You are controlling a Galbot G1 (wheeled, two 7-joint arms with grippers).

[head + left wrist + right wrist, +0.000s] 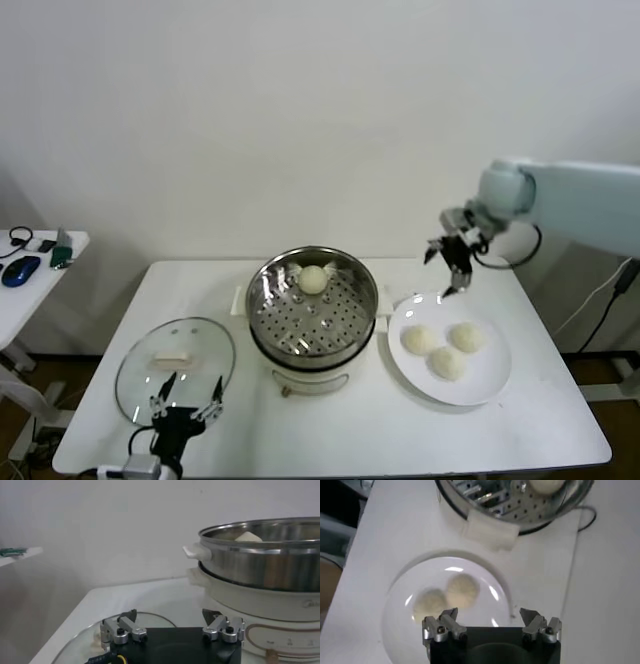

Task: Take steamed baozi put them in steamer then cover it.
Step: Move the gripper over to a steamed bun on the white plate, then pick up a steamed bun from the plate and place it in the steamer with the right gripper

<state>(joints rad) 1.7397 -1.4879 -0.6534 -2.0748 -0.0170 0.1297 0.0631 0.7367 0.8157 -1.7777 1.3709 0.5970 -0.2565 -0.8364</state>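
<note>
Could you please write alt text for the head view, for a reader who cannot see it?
A steel steamer holding one baozi sits mid-table, with three more baozi on a white plate to its right. The open right gripper hovers above the plate; the open left gripper waits over the glass cover at left.

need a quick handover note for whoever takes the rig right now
Right end effector: open, empty, above the far edge of the plate.
Left end effector: open, empty, over the cover, which lies on the table left of the steamer.
Done: one baozi in the steamer.
Left: three baozi on the plate to move, then cover the steamer.
</note>
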